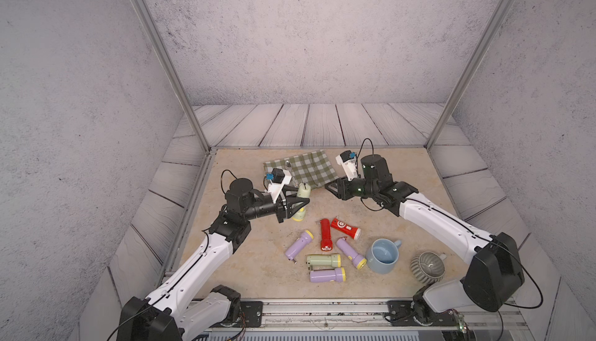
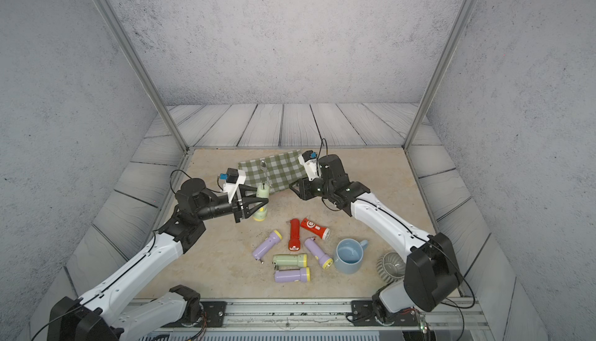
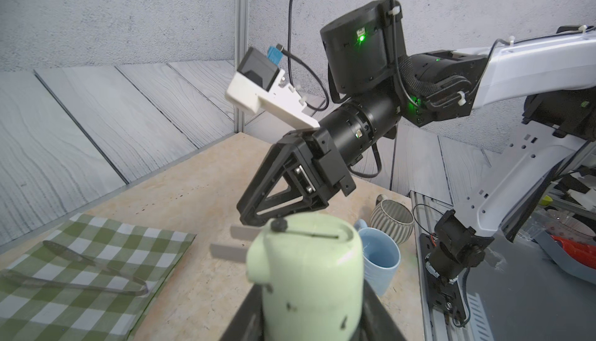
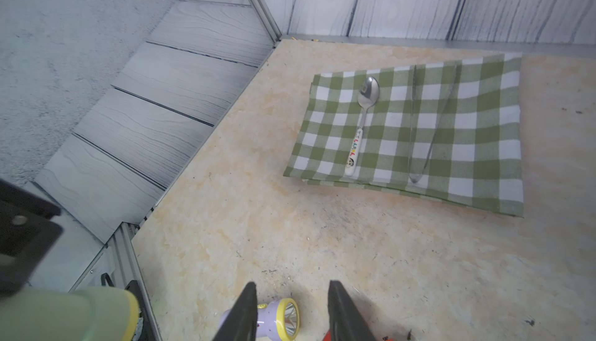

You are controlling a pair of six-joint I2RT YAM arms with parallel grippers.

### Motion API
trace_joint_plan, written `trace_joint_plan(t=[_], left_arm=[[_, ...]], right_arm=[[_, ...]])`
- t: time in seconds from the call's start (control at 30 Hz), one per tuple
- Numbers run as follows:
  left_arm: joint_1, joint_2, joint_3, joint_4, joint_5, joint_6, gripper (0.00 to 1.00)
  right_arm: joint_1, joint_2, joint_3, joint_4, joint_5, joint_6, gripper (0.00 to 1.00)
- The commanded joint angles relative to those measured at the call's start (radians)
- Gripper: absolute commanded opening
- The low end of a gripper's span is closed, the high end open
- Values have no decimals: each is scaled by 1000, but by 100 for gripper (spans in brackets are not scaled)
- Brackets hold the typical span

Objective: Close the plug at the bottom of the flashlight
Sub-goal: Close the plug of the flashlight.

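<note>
My left gripper (image 1: 304, 201) is shut on a pale green flashlight (image 1: 303, 192), which it holds above the table with the yellow head down and the bottom end up. In the left wrist view the flashlight (image 3: 306, 275) sits between the jaws, and two grey plug prongs (image 3: 245, 232) stick out sideways from its bottom end. My right gripper (image 1: 329, 188) is open and holds nothing. It hangs a short way to the right of the flashlight's bottom end and does not touch it. In the right wrist view only the table and a purple flashlight (image 4: 277, 320) show between the fingers.
Several more flashlights lie in the middle of the table: red (image 1: 325, 234), purple (image 1: 298, 246) and green (image 1: 324, 260). A blue mug (image 1: 383, 255) and a grey ribbed cup (image 1: 427, 267) stand to their right. A green checked cloth (image 1: 309, 168) behind holds a spoon (image 4: 362, 123) and tongs (image 4: 429, 123).
</note>
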Motion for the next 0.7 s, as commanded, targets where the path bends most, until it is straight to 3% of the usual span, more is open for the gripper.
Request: trace_joint_plan(t=[0.0, 0.23, 0.5, 0.67], left_arm=[[-12, -23, -6, 35, 13, 31, 0], [-14, -12, 32, -20, 34, 127, 0], [-14, 18, 21, 106, 85, 113, 0], [-14, 13, 30, 111, 150, 103, 0]], right_arm=[[3, -30, 73, -43, -31, 7, 38], [3, -36, 163, -53, -123, 29, 40], [11, -35, 192, -14, -272, 25, 49], [98, -43, 245, -142, -190, -117, 47]])
